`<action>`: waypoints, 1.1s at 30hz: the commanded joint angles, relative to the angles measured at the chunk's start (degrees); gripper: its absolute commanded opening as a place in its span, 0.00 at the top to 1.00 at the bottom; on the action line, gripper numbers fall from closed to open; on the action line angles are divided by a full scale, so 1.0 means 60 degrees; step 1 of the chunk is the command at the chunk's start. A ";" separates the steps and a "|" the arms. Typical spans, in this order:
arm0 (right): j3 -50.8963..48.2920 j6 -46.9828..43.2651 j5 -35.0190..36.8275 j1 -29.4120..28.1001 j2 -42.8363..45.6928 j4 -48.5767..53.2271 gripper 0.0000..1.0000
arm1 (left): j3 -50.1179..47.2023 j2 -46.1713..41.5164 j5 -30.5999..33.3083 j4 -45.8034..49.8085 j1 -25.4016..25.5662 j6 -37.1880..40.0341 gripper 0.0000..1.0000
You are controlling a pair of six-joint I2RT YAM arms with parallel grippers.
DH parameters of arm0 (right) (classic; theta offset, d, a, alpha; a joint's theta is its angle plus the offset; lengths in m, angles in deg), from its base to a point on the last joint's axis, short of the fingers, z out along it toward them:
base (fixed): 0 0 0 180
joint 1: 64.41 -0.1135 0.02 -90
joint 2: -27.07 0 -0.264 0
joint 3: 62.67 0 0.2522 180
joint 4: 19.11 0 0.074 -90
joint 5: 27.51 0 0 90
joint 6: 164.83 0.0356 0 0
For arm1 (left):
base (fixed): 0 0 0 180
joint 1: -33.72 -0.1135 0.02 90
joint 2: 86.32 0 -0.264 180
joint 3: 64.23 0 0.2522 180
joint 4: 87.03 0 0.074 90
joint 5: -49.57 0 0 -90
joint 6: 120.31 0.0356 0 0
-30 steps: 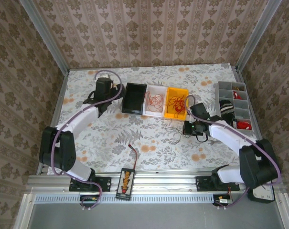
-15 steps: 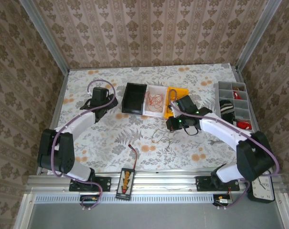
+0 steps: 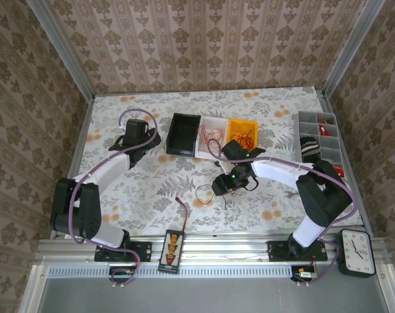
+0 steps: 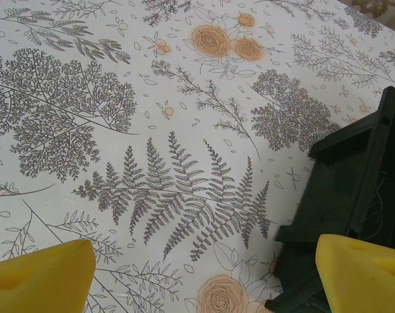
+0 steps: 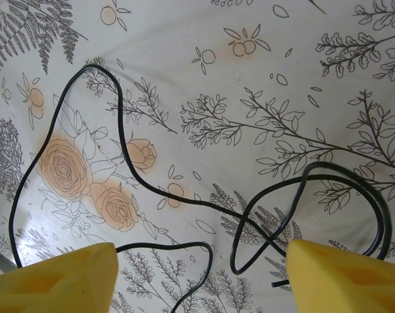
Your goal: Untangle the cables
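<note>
A thin dark cable lies in loose loops on the flowered table, and from above the same cable is seen at mid-table. My right gripper hovers over it, open. The yellow fingertips stand wide on either side and grip nothing. From above, the right gripper is just right of the loops. Red cables sit bunched in the white bin and the yellow bin. My left gripper is open over bare table beside the black bin, and from above the left gripper is left of that bin.
A grey compartment organizer stands at the right edge. A black board with yellow sockets and its red-black lead lie near the front rail. A clock sits at the front right. The black bin stands left of the white one.
My right arm swept left and toward the front carrying the dark cable, then opened and dropped it on the table. The left arm shifted slightly, then stayed still.
</note>
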 commanded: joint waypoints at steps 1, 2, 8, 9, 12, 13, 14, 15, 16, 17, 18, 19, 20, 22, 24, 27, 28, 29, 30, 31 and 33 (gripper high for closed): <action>0.0190 -0.0351 0.0250 -0.0141 0.0279 0.0443 0.27 | -0.0096 0.0075 -0.0169 -0.0026 -0.0013 -0.0193 0.12; 0.0248 -0.0401 0.0377 -0.0188 0.0238 0.0546 0.27 | -0.0095 0.0119 -0.0187 -0.0046 0.0002 -0.0234 0.12; 0.0007 -0.0486 0.1217 -0.0437 0.0958 0.0479 0.28 | -0.0134 0.0211 -0.0175 -0.0135 0.0075 -0.0343 0.12; -0.0091 -0.0461 0.1301 -0.0439 0.1141 0.0432 0.28 | -0.0125 0.0222 -0.0175 -0.0122 0.0075 -0.0342 0.12; -0.0265 -0.0408 0.1441 -0.0439 0.1558 0.0484 0.28 | -0.0067 0.0294 -0.0163 -0.0049 0.0075 -0.0299 0.12; -0.0312 -0.0391 0.1411 -0.0432 0.1655 0.0499 0.28 | -0.0052 0.0304 -0.0149 -0.0020 0.0080 -0.0284 0.12; -0.0364 -0.0408 0.1373 -0.0439 0.1732 0.0516 0.28 | -0.0038 0.0296 -0.0146 -0.0006 0.0077 -0.0284 0.12; -0.0388 -0.0414 0.1363 -0.0439 0.1756 0.0566 0.28 | -0.0033 0.0314 -0.0133 -0.0004 0.0083 -0.0270 0.12; -0.0393 -0.0477 0.1317 -0.0464 0.1760 0.0640 0.28 | -0.0023 0.0312 -0.0127 -0.0004 0.0075 -0.0261 0.12; -0.0393 -0.0557 0.1325 -0.0529 0.1737 0.0700 0.28 | -0.0028 0.0321 -0.0116 -0.0002 0.0083 -0.0269 0.12; -0.0403 -0.0632 0.1341 -0.0588 0.1680 0.0733 0.28 | -0.0022 0.0325 -0.0112 -0.0003 0.0075 -0.0280 0.12; -0.0375 -0.0732 0.1352 -0.0674 0.1577 0.0808 0.28 | -0.0035 0.0326 -0.0102 -0.0002 0.0075 -0.0298 0.12; -0.0312 -0.0805 0.1376 -0.0749 0.1426 0.0873 0.28 | -0.0048 0.0333 -0.0120 -0.0025 0.0090 -0.0323 0.12; -0.0220 -0.0888 0.1503 -0.0868 0.1124 0.0848 0.28 | -0.0067 0.0333 -0.0162 -0.0040 0.0088 -0.0339 0.12; -0.0075 -0.0904 0.1767 -0.0937 0.0768 0.0708 0.28 | -0.0081 0.0313 -0.0138 -0.0034 0.0126 -0.0328 0.12; 0.0214 -0.0849 0.2062 -0.0937 0.0152 0.0485 0.28 | -0.0110 0.0257 -0.0081 -0.0019 0.0144 -0.0313 0.12; 0.0317 -0.0845 0.2108 -0.0932 -0.0061 0.0407 0.28 | -0.0132 0.0227 -0.0072 -0.0019 0.0149 -0.0310 0.12; 0.0419 -0.0836 0.2175 -0.0937 -0.0272 0.0352 0.28 | -0.0153 0.0198 -0.0050 -0.0004 0.0149 -0.0320 0.12; 0.0495 -0.0792 0.2307 -0.0930 -0.0439 0.0304 0.28 | -0.0175 0.0171 -0.0032 -0.0004 0.0162 -0.0327 0.12; 0.0558 -0.0772 0.2481 -0.0937 -0.0593 0.0249 0.29 | -0.0191 0.0154 -0.0003 0.0011 0.0163 -0.0356 0.12; 0.0672 -0.0803 0.2676 -0.0937 -0.0821 0.0183 0.29 | -0.0226 0.0105 0.0001 0.0010 0.0167 -0.0384 0.12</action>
